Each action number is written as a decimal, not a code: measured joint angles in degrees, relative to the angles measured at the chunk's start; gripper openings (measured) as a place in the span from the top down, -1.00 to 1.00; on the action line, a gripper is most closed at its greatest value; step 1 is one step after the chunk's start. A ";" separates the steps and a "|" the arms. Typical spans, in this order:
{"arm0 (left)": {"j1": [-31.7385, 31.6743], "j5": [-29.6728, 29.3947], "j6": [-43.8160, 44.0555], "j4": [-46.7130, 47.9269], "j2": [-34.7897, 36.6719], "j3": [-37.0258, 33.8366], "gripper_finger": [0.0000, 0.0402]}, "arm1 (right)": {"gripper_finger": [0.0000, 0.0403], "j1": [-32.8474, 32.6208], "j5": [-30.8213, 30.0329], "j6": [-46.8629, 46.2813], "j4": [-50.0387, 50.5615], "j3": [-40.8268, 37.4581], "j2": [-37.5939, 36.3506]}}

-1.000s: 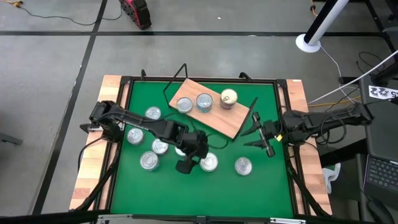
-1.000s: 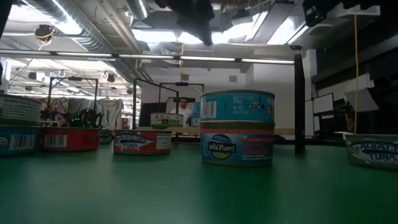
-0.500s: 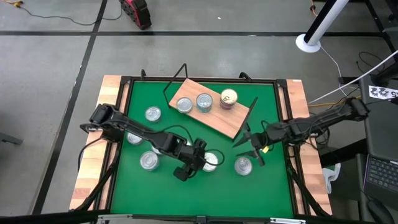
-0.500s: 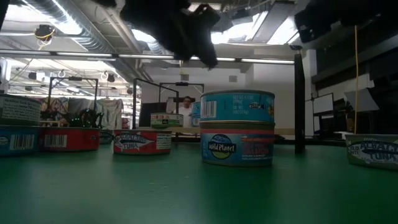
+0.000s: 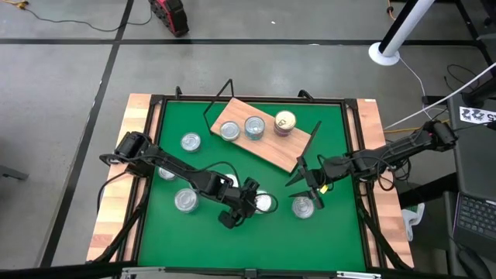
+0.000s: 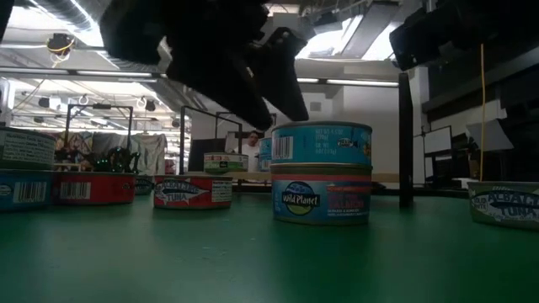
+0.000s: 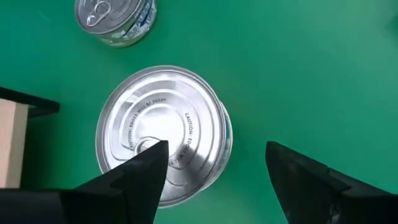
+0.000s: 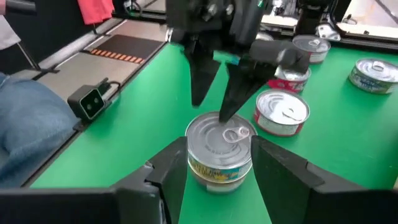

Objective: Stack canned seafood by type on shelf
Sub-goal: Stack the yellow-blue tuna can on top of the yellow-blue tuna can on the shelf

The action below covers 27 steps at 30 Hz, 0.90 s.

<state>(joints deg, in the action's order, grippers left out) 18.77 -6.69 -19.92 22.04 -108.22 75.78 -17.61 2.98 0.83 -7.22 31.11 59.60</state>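
Tins are what we're sorting, and right now our left gripper point(image 5: 246, 206) hangs over the two-tin stack point(image 5: 263, 202) near the front middle of the green mat point(image 5: 232, 248), fingers spread wide and holding nothing. In the left wrist view the stack's silver lid point(image 7: 163, 135) sits between and just past our dark fingers point(image 7: 134, 180), one tip over the lid's edge, the other over bare mat.

Our right gripper point(image 5: 307, 184) is out over the mat too, above the lone tin point(image 5: 303, 207) just right of the stack. In its wrist view the stack shows between the fingers point(image 8: 165, 171), which stand partly apart either side of it; they don't touch it, and it's still resting on the mat. The left gripper point(image 8: 219, 65) shows dead ahead there, so the two are pretty crowded together.

Further out: another tin point(image 5: 185, 201) left of the stack, more at point(image 5: 191, 142) and point(image 5: 167, 171), partly under the left arm. The shelf point(image 5: 267, 133), a wooden board with black wire ends, lies angled at the back of the mat with two silver tins point(image 5: 229, 130) point(image 5: 254, 126) and a gold-topped one point(image 5: 285, 121) on it.

From the low view the stack point(image 6: 321, 172) shows a teal tin on a blue one, with a red-labelled tin point(image 6: 192, 192) off to its side.
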 joint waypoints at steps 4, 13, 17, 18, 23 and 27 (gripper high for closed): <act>-0.03 -1.07 -0.60 -1.14 -0.38 -0.20 -0.19 | 0.12 0.01 0.00 -0.01 -0.18 0.00 -0.01; -0.11 -3.31 -1.25 0.01 -0.40 -0.28 0.13 | 0.12 0.01 0.00 -0.08 -0.41 0.00 -0.03; -0.67 -4.53 -1.66 0.06 -0.40 -0.28 0.26 | 0.12 0.01 -0.48 -0.10 -0.39 0.00 -0.03; -0.81 -4.53 -1.64 0.04 -0.40 -0.28 0.29 | 0.12 0.01 -0.52 -0.10 -0.39 0.00 -0.03; -1.66 -4.68 -1.66 0.06 -0.40 -0.28 0.42 | 0.12 0.01 -0.57 -0.10 -0.39 0.00 -0.03; -2.44 -4.69 -1.71 0.06 -0.40 -0.28 0.50 | 0.12 0.01 -0.66 -0.10 -0.39 0.00 -0.03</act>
<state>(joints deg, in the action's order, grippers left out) 16.33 -11.38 -21.63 22.11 -108.62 75.50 -17.61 2.33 0.73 -7.62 31.11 59.57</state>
